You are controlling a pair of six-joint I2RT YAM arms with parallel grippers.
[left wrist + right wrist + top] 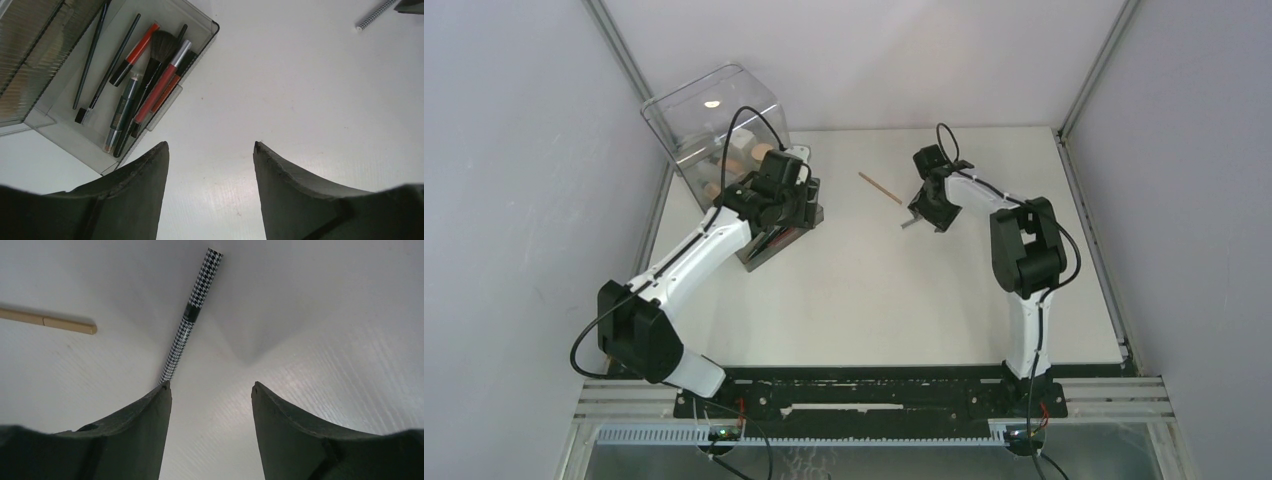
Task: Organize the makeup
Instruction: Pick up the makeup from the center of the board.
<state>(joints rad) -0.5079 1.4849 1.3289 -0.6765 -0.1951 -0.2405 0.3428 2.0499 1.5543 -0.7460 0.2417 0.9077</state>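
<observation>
Closest in, the right gripper (210, 386) stood with jaws apart and empty, a checkered pencil (192, 315) lying just ahead of its left finger, likely the next pick. A tan stick (47, 321) lay farther left. The left gripper (210, 146), likewise open and empty, hung beside the tray (52, 122), where brushes (162, 45) and lip tubes (160, 85) lay gathered ahead-left.
</observation>
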